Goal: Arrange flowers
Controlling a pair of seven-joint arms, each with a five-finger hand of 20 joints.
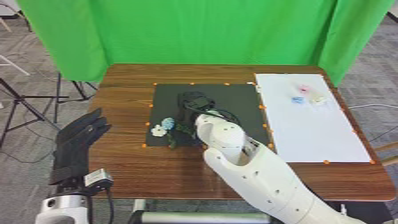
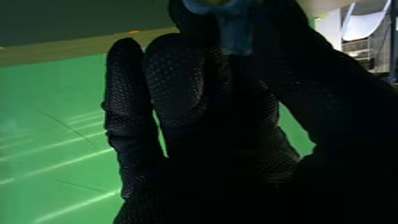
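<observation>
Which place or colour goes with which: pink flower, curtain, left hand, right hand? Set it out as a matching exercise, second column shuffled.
Things:
1. Pink flower
2. Curtain
3. Left hand
4. Right hand

Places or colours:
A. Over the black mat
B. At the table's left edge
C. On the white sheet
D. Green

Pairs: 1-C, 2-D, 3-B, 4-A

Green curtain (image 1: 209,32), grey carpet (image 1: 27,145)
</observation>
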